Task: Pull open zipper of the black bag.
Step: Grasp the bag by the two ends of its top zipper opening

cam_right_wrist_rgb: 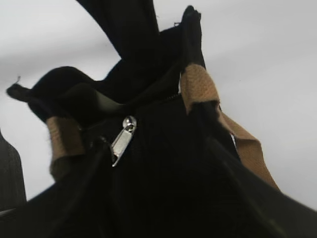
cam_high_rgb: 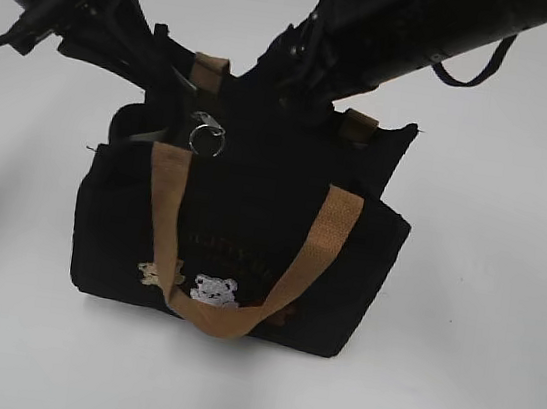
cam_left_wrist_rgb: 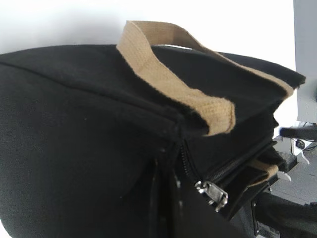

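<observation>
Bag: a small black fabric tote (cam_high_rgb: pixel 240 230) with tan webbing handles is stood upright on a white tabletop (cam_high_rgb: pixel 504 295), bear embroidery facing the exterior camera.
Zipper: a black toothed track runs along the top edge; a small metal slider with a silver ring pull (cam_high_rgb: pixel 206 136) is seen near the left end, by the left arm. The slider (cam_left_wrist_rgb: pixel 212 192) is also caught in the left wrist view, and the pull tab (cam_right_wrist_rgb: pixel 122 141) hangs free in the right wrist view.
Left gripper: sunk in the fabric at the bag's left top corner (cam_high_rgb: pixel 163 89); its fingers are hidden by dark cloth, and it is taken as fully closed, apparently pinching the bag's fabric, though what is pinched cannot be confirmed.
Right gripper: lowered onto the top edge right of centre (cam_high_rgb: pixel 303 97); the jaws are dark against black fabric, but they are about two-thirds open. Nothing is shown held.
Step judged: bag anchored on the left, pull not yet taken.
Risk 1: the small ring may be missed and cloth or the tan handle (cam_high_rgb: pixel 335 238) seized instead.
Risk 2: if the left pinch slips, the light bag could be dragged or tipped rather than unzipped.
Risk 3: slack fabric could jam in the slider.
</observation>
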Controlling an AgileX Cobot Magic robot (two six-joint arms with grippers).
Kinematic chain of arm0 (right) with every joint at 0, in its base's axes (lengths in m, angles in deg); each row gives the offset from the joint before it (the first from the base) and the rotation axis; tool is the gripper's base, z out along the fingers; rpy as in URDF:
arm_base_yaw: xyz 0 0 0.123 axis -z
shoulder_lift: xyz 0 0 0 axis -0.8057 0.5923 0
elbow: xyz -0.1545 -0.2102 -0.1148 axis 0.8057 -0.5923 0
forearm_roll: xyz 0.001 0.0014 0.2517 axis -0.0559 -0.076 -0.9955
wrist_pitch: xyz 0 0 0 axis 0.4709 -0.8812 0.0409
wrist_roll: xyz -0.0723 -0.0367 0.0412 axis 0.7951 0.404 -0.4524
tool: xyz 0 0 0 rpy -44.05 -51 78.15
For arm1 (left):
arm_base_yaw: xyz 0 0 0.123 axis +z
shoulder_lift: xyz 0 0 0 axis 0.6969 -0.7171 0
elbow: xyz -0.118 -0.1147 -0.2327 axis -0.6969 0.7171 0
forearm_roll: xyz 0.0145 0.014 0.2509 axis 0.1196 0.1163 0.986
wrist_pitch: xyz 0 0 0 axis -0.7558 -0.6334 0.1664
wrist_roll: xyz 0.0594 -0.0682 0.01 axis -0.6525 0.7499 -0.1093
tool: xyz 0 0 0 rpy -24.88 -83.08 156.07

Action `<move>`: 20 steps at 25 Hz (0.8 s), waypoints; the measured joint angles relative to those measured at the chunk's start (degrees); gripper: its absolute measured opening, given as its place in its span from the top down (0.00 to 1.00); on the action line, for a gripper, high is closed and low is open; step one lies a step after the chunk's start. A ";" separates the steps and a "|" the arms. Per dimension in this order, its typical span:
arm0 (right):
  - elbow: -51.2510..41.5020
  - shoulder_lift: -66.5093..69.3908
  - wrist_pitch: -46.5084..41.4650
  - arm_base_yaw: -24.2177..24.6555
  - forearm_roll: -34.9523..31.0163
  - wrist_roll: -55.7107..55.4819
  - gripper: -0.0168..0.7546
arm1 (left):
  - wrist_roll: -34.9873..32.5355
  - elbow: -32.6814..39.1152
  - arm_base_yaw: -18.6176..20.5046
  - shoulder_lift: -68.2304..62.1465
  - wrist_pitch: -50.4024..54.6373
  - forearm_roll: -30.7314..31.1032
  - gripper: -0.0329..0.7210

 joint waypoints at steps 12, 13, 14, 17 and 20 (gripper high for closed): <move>1.92 2.28 -0.56 -3.79 11.55 -2.01 0.41 | 0.00 -0.32 0.00 0.69 0.85 -0.01 0.97; 1.92 2.28 -0.48 -3.79 12.44 -2.33 0.41 | 0.00 -0.32 0.00 0.69 0.85 -0.01 0.97; 1.92 2.28 -0.43 -3.79 12.79 -2.45 0.41 | 0.00 -0.32 0.00 0.69 0.85 -0.01 0.97; 1.92 2.28 -0.36 -3.81 13.18 -2.65 0.41 | 0.00 -0.32 0.00 0.69 0.85 -0.01 0.97; 1.97 2.56 -0.24 -4.35 13.43 -2.59 0.43 | 0.00 -0.32 0.00 0.69 0.85 -0.01 0.97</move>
